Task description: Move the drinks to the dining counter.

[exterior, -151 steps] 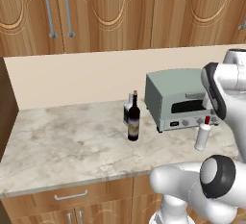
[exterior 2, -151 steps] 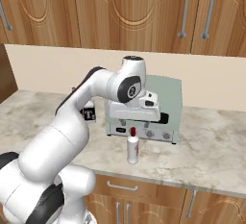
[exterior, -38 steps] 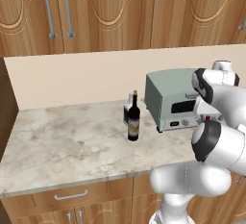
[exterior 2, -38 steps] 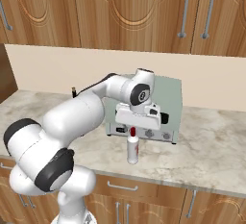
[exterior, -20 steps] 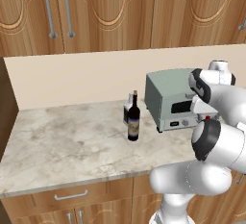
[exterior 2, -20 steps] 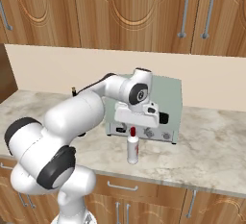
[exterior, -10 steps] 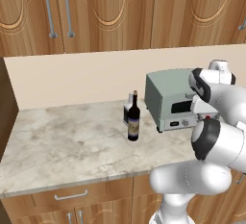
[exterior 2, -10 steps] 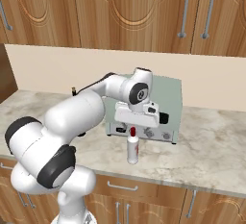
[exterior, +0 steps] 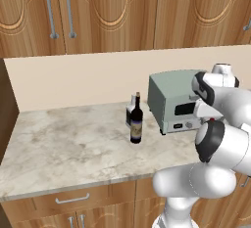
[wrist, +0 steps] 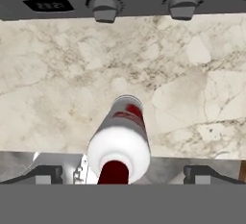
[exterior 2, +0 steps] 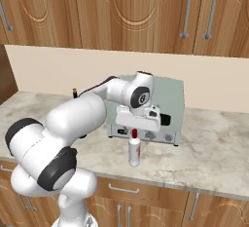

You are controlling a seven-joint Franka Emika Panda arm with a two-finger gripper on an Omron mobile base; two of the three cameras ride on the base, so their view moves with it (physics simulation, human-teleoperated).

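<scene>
Just left of the oven on the marble worktop (exterior: 59, 139): the tall dark wine bottle (exterior: 136, 123), standing up straight. Just behind it, a short clear bottle (exterior: 129, 115), mostly hidden, label hard to read. Both well apart from the gripper (wrist: 122, 175).

Next to the right: a grey-green toaster oven (exterior: 171, 100) against the wall, door shut, inside not to be seen. Right part of it covered by the white arm in the left base view.

In front of the oven: the small white bottle (exterior 2: 134, 147) with the red cap (wrist: 114, 172), standing on the marble. Gripper right above it, pointing down, jaws spread wide, holding nothing. In the hand view, dark finger tips (wrist: 46, 174) at each side of the bottle, not touching it. Whether the tips have reached down past the cap: cannot tell. Bottle hidden behind the arm in the left base view.

Above everything: wooden cabinets (exterior 2: 121, 11), doors shut.
</scene>
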